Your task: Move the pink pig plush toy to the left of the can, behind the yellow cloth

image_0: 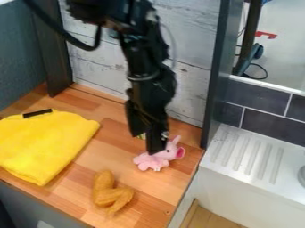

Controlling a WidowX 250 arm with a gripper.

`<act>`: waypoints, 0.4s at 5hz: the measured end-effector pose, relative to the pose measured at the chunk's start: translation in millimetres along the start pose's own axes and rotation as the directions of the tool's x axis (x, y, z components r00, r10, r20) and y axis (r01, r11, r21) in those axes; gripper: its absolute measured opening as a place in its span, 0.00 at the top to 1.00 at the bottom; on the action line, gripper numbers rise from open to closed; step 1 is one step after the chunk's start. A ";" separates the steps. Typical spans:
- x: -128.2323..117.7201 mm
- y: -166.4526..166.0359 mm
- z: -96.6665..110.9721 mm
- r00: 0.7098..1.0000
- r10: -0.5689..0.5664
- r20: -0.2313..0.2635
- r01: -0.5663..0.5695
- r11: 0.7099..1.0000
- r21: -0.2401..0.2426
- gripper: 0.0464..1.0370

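Directions are read as on a clock face laid over the view, centred on the pink toy (162, 162). The gripper (156, 149) hangs down at 12 o'clock, its lower end overlapping the toy's upper side in view. It is apart, not clamped on the toy; contact cannot be confirmed. The arm (143, 53) enters from the top edge, with 1 black cable (67, 38) looping at its 10 o'clock side.

The toy lies on the wood counter (152, 187), near the edge at 3 o'clock. Its darker pink snout (180, 153) points to 2 o'clock and 1 ear (177, 139) stands up. A small part of a green and pale yellow item (141, 136) shows at 11 o'clock, beside the gripper.

At 9 o'clock lies 1 yellow cloth (44, 144), spread in folds, with 1 black strip (37, 113) at its upper edge. At 7 to 8 o'clock lies 1 bent brown item (110, 193), apart from toy and cloth.

Whitish plank wall (193, 84) stands at 12 to 1 o'clock, between 2 dark posts. Grey tiles (268, 124) are at 2 o'clock. At 3 o'clock is 1 white ridged drainer (247, 156).
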State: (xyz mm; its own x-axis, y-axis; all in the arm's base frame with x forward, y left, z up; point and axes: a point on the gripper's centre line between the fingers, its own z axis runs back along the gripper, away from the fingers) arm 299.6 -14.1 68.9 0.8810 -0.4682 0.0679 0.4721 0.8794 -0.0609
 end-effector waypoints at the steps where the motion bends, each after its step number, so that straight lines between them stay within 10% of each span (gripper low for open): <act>1: 14.3 -14.1 -5.6 0.999 -0.049 0.009 0.049 0.997 0.058 0.04; 2: 19.5 -9.5 -16.9 1.000 -0.026 -0.014 0.027 0.995 0.097 0.04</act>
State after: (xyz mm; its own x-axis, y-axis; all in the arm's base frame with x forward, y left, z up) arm 312.9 -33.0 54.0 0.8688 -0.4921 0.0554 0.4906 0.8705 0.0383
